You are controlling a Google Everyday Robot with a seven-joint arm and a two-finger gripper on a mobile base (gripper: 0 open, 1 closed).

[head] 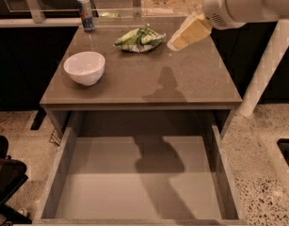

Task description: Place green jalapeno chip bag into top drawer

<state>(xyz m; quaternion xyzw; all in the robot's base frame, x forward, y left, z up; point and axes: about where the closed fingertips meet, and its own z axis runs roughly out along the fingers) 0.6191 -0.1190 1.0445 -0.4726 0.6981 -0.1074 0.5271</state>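
On table (134, 86), back-centre: crumpled foil green jalapeno chip bag (139, 39), lying free
Gripper (176, 44): cream, wedge-shaped, just R of bag, above table; grip state – can't make out
Top drawer (111, 182): wide, deep, grey-brown, pulled out under table front

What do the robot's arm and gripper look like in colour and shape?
The arm is a thick, smooth white tube with a rounded end. The gripper, above the far right of the table, is pale cream-yellow and narrows toward its tip. No cables show.
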